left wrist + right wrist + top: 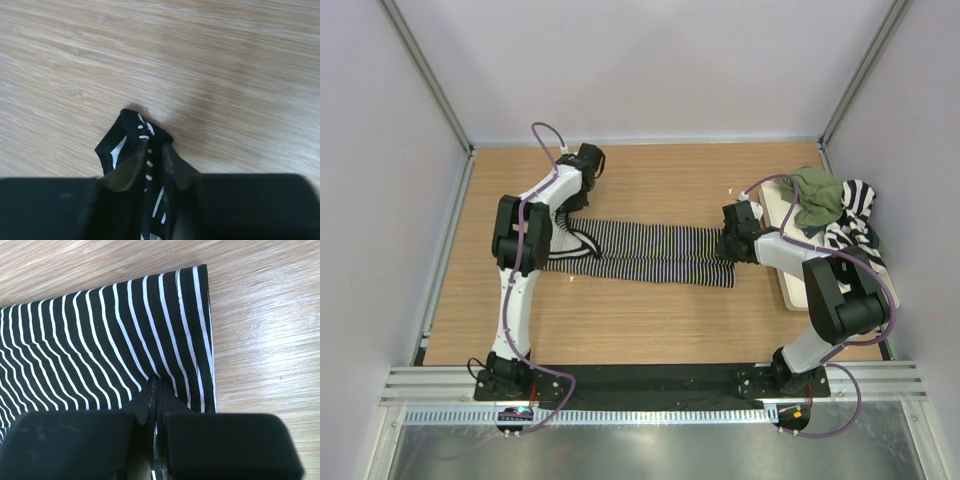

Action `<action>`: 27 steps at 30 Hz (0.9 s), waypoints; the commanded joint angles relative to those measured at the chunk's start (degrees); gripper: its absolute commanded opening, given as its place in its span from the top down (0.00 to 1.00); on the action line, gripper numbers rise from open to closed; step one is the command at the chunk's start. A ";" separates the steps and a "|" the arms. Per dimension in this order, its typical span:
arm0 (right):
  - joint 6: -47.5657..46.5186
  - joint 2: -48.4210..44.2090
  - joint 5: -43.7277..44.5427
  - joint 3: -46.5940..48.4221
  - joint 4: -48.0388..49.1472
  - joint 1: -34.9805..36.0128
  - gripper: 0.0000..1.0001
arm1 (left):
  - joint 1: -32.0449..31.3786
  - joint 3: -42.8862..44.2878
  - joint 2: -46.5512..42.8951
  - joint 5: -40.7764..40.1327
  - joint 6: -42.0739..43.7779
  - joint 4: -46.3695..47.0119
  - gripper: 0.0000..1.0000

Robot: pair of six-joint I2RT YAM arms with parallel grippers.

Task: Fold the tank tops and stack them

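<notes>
You have the left gripper (570,214) down at the left end of the pinstriped tank top (650,252), over the wooden table (650,180). Its wrist view shows the fingers (131,167) drawn narrow, nearly together, with a bunched black strap end pinched between them; the cloth stands up in a small peak off the wood. The garment itself lies flat as a long band across the middle of the table, straps to the left and hem to the right, stretched between your two arms. At its right end the right gripper (732,246) is closed tight on the hem: its wrist view shows the fingertips meeting on the striped cloth just inside the corner, no gap between them. Further right, the olive tank top (817,195) and the broad-striped tank top (855,215) sit crumpled together, touching, on the far end of the cream tray (792,285) by the right wall.
</notes>
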 commanded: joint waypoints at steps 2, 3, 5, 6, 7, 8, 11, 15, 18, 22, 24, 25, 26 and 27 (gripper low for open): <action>0.57 1.42 0.16 0.81 0.28 0.11 0.99 | 3.20 -3.20 -3.64 -0.05 -4.01 0.90 0.92; 0.57 1.42 0.08 0.72 0.28 0.11 0.99 | 3.82 -7.21 -6.26 1.00 -4.62 2.57 0.95; 0.65 1.68 0.17 0.72 0.20 0.11 0.99 | 5.75 -11.54 -9.61 3.91 -7.43 7.92 1.00; 0.57 1.77 0.25 0.72 0.37 0.02 0.99 | 6.55 -16.17 -13.02 5.57 -8.48 10.03 1.00; 0.65 1.94 0.17 0.72 0.29 0.11 0.99 | 7.42 -18.57 -14.62 10.46 -10.32 14.93 1.00; 0.65 1.95 0.08 0.72 0.20 0.11 0.99 | 9.35 -21.11 -16.21 13.46 -11.65 17.67 1.00; 0.65 2.30 0.16 0.63 0.20 0.11 0.99 | 12.08 -33.49 -22.53 20.84 -16.30 28.31 0.99; 0.57 3.17 -0.01 0.98 -0.33 0.11 0.99 | 12.88 -39.77 -27.03 20.97 -18.07 36.41 0.99; 0.48 3.44 0.25 1.07 -0.68 0.11 0.99 | 12.88 -41.44 -29.57 19.48 -17.64 38.26 0.99; 0.48 3.70 0.25 1.25 -0.77 0.02 0.99 | 12.97 -43.81 -33.26 17.63 -17.72 40.72 0.99; 0.48 3.88 0.08 1.33 -0.86 0.11 0.99 | 12.88 -47.58 -36.60 17.10 -18.51 44.04 0.98; 0.48 3.97 0.16 1.42 -0.86 0.11 0.99 | 12.97 -49.16 -38.00 16.58 -18.95 45.20 0.98; 0.48 4.14 0.16 1.51 -0.95 0.11 0.99 | 12.97 -51.96 -39.15 15.87 -19.48 45.30 0.97; 0.48 4.23 0.08 1.51 -0.95 0.11 0.99 | 12.97 -53.21 -41.25 13.95 -20.09 47.30 0.96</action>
